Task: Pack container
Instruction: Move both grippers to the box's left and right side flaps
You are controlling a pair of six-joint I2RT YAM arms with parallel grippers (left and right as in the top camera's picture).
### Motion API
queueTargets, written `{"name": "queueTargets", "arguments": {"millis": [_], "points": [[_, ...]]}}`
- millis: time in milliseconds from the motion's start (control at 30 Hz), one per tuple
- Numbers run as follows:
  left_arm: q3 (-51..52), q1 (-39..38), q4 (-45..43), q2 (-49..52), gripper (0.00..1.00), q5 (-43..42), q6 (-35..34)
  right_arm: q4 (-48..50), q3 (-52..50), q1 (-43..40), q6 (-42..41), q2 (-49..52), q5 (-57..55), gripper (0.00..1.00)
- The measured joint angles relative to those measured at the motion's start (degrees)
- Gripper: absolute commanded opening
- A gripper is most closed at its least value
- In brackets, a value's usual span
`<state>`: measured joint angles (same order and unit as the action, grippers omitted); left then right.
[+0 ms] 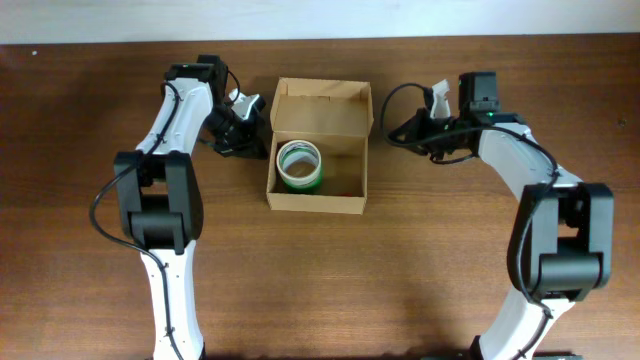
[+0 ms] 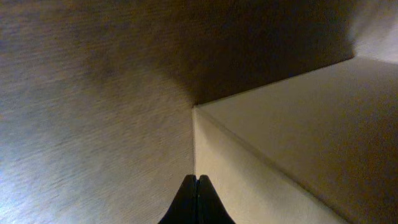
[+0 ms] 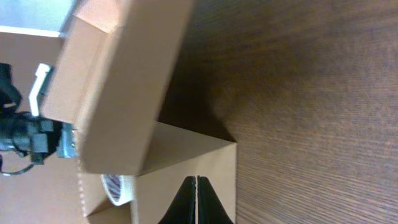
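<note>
The container (image 1: 318, 205) sits mid-worktop (image 1: 80, 260), mouth up, flap raised at the far edge, and a tape roll (image 1: 300, 165) lies inside. Both arms bend inward. The left gripper (image 1: 252, 143) and right gripper (image 1: 396, 133) flank its walls, each clenched on nothing.

Overhead looks straight down on the table (image 1: 60, 250); both wrist cameras sit tight against the container (image 1: 340, 203), seemingly from opposite sides.
</note>
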<state>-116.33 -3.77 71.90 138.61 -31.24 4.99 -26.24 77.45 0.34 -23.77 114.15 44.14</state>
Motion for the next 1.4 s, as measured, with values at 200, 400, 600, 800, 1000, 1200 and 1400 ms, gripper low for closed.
{"name": "queueTargets", "arguments": {"millis": [200,400,600,800,1000,1200,1400], "points": [[0.0,0.0,-5.6,0.6,0.02,-4.3,0.0,-0.5,0.0,1.6,0.1,4.8,-0.2,0.04],[0.0,0.2,-10.7,0.6,0.02,-7.0,-0.3,3.4,0.0,2.4,0.3,8.0,1.9,0.04],[0.0,2.8,-17.4,1.0,0.01,-15.6,-3.1,7.0,0.0,2.4,0.2,8.2,4.9,0.04],[0.0,7.5,-18.1,5.0,0.02,-23.3,-5.1,9.2,0.0,2.4,0.2,8.2,6.1,0.04],[0.0,9.7,-18.8,9.5,0.02,-29.9,-5.6,12.7,0.0,2.4,-0.2,8.2,7.5,0.04],[0.0,8.4,-21.3,11.0,0.02,-33.6,-7.7,14.5,0.0,2.4,-1.6,8.3,7.7,0.04],[0.0,6.8,-23.5,11.0,0.02,-35.6,-9.0,16.5,0.0,2.4,-3.1,10.4,8.1,0.04]]}}
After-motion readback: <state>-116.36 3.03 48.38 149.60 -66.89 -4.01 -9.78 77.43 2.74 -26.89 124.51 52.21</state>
